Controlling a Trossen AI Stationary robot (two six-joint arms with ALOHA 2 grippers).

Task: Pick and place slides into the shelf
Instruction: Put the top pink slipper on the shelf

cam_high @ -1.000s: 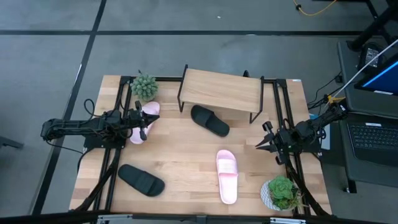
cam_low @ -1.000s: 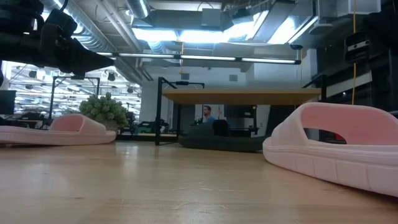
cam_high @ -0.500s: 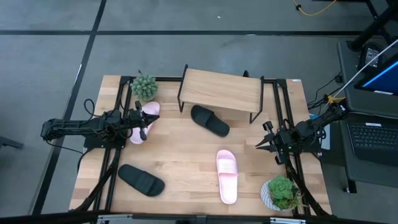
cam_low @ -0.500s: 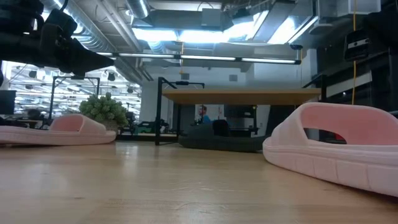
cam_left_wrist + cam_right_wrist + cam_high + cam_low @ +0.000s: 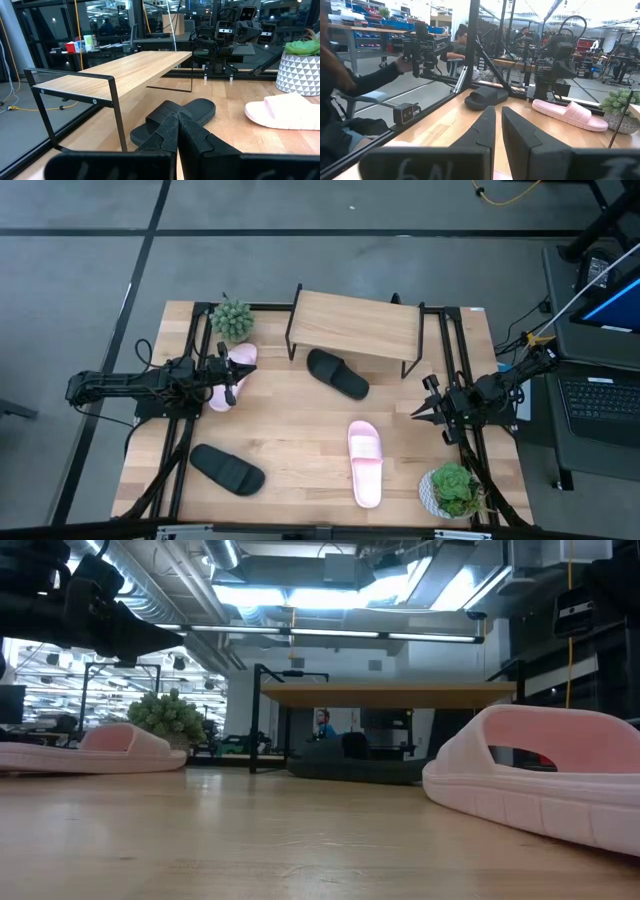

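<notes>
Neither tool grasps anything: the left tool (image 5: pixel 232 377), fingers clenched together, hangs over the pink slide (image 5: pixel 224 379) at left of the high view, and the right tool (image 5: pixel 422 411), likewise clenched, waits at right. The shelf (image 5: pixel 354 326) top is bare; all four slides lie on the surface (image 5: pixel 300 440). A clenched tool would likely shove the slide toward the plant (image 5: pixel 232 318) just beside it; the black slide (image 5: pixel 337 374) partly blocks the shelf's front.
</notes>
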